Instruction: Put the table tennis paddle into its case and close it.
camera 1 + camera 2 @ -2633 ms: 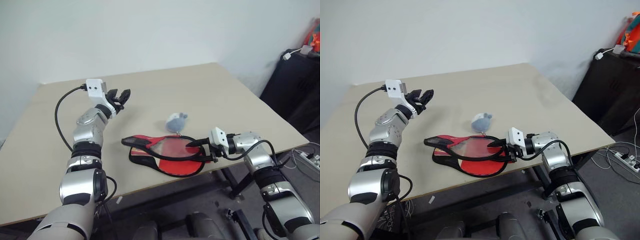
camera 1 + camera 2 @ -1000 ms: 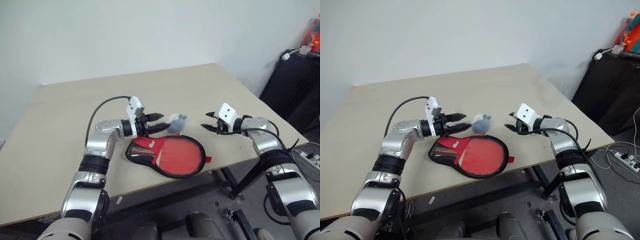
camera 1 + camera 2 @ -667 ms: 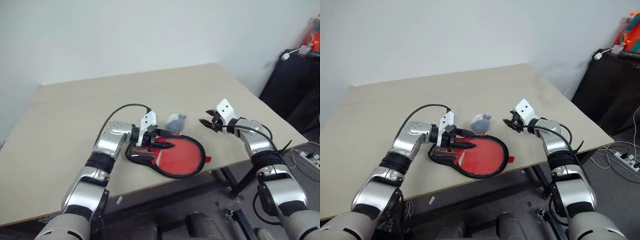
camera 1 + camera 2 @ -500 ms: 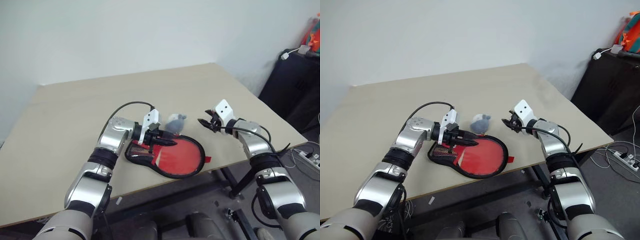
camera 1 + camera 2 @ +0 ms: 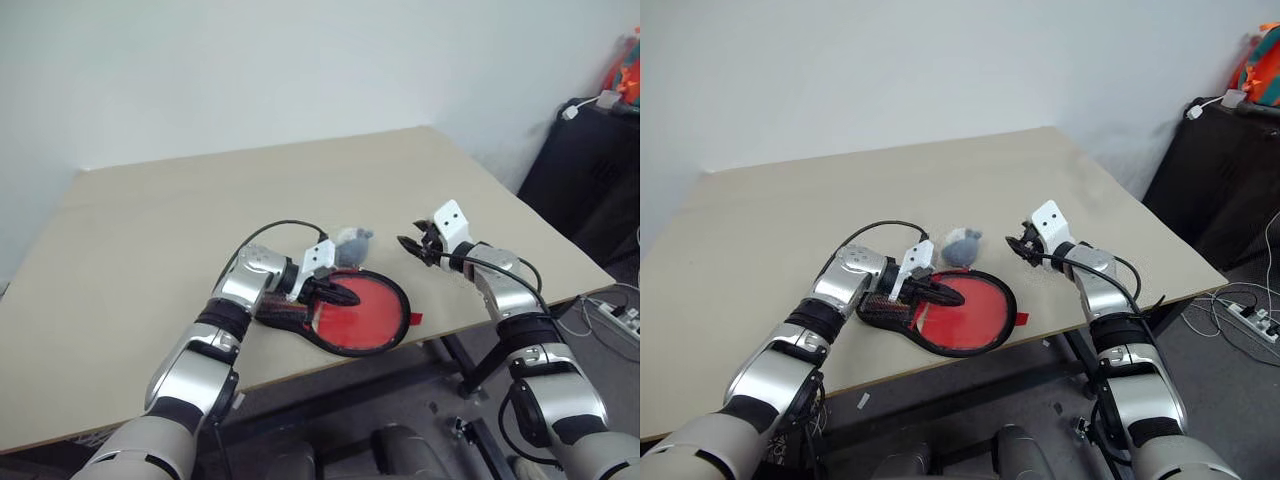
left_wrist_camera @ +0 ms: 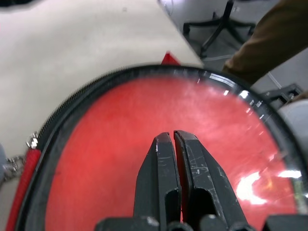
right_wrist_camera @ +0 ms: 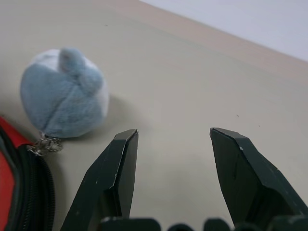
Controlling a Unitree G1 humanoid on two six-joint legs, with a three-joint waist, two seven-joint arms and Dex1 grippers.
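We are working over the soft paddle-shaped case [image 5: 355, 318], its clear plastic window ringed by a black zipper, which is lying flat near the front edge of the beige table [image 5: 150, 230]. The round red face of the table tennis paddle [image 6: 120, 159] is showing through that window, so we are judging the paddle to be already inside the case; its handle end is hidden under our left arm.

Our left gripper [image 5: 340, 295] is resting on the case's window, its two black fingers [image 6: 166, 183] pressed together with nothing visible between them. Our right gripper [image 7: 171, 173] is hovering just off the table beyond the case's far rim, fingers spread apart and empty, pointing toward the fuzzy grey-white ball [image 7: 65, 98] that is chained to the zipper [image 6: 48, 130].

The step in hand looks like closing. To do it well, we are pinning the case down with the left fingertips so it is not sliding, while the right gripper needs to pinch the chain or the ball right beside the case and draw it along the rim's curve, keeping low. Pulling upward would lift the case; pulling straight across risks jamming the teeth.
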